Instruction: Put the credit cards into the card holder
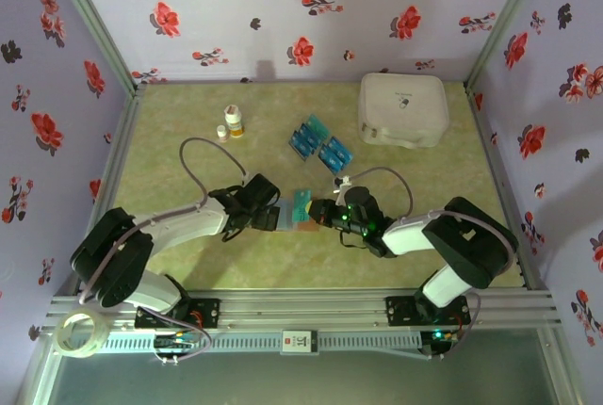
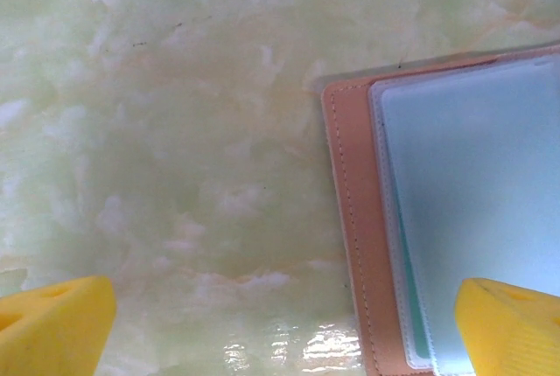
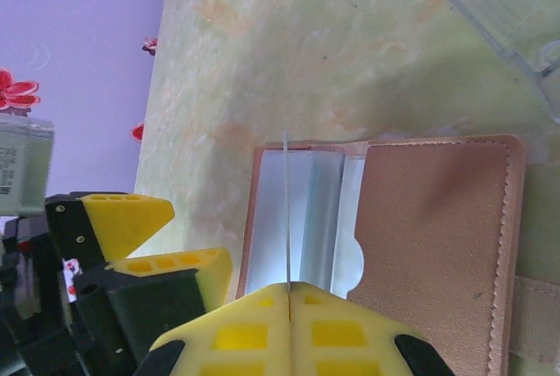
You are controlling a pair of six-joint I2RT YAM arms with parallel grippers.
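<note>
the left hand (image 2: pixel 282 322) sat open, astride an edge of the open holder (image 2: pixel 348 219) on the bench (image 2: pixel 175 131). the right hand (image 3: pixel 289 308) pinched one card (image 3: pixel 286 210) edge-on above its sleeves (image 3: pixel 319 210), not yet in. more cards (image 1: pixel 320 144) lay loose beyond, so most work seemed left.

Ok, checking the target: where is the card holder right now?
In the top view the card holder lies open on the table, front middle, between the left gripper and the right gripper, which pinches a credit card.
</note>
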